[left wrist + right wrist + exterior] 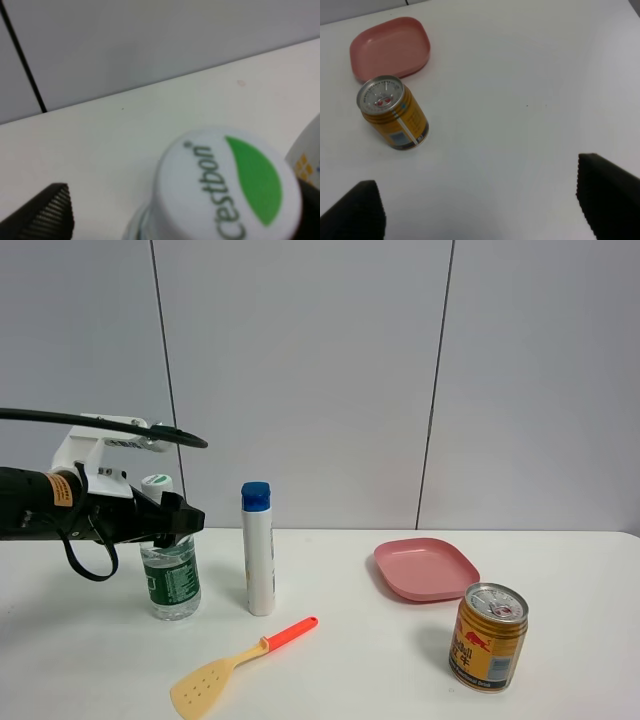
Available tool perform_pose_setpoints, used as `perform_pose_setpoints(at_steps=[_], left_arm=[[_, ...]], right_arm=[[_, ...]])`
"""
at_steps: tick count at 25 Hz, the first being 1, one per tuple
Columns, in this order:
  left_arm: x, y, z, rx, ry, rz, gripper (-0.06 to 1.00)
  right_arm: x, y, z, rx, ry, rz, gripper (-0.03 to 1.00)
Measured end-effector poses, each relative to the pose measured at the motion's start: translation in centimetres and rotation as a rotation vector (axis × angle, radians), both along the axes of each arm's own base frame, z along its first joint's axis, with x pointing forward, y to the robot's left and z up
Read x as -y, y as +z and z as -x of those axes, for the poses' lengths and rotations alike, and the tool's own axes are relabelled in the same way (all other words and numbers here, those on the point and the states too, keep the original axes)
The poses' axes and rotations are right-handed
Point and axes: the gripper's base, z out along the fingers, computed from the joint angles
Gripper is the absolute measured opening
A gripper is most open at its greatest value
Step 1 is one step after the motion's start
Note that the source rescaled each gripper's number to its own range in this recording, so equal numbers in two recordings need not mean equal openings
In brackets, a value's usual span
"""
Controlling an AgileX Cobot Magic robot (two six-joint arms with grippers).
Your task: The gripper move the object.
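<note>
The left gripper (178,524) holds its fingers (47,212) wide astride the bottle (172,585), not clamped. The bottle stands upright at the left, just beside the white tube (259,560). An off-centre squeeze could tip it against that tube.

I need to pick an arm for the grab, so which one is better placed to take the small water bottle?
Left. The left gripper straddles the water bottle at its neck, jaws open beside the cap. The right gripper hangs open facing the gold can, far across the table.
</note>
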Motion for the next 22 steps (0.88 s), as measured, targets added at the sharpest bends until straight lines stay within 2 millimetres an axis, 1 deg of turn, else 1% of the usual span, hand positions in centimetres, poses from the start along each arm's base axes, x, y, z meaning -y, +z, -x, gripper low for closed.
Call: perform_pose_setpoints(at_steps=[8, 14, 19, 22], left_arm=[[-0.6, 2.3, 1.3, -0.121, 0.044, -0.007, 0.77], [-1.6, 4.5, 2.7, -0.19, 0.116, -0.04, 0.77], [-2.6, 7.0, 4.3, -0.214, 0.191, -0.07, 0.77], [-3.4, 7.9, 5.5, -0.26, 0.238, -0.102, 0.77]], right_arm=[[0.0, 0.0, 0.0, 0.0, 0.0, 0.0, 1.0], [0.0, 0.0, 0.0, 0.0, 0.0, 0.0, 1.0], [0.0, 0.0, 0.0, 0.0, 0.0, 0.0, 1.0], [0.0, 0.0, 0.0, 0.0, 0.0, 0.0, 1.0]])
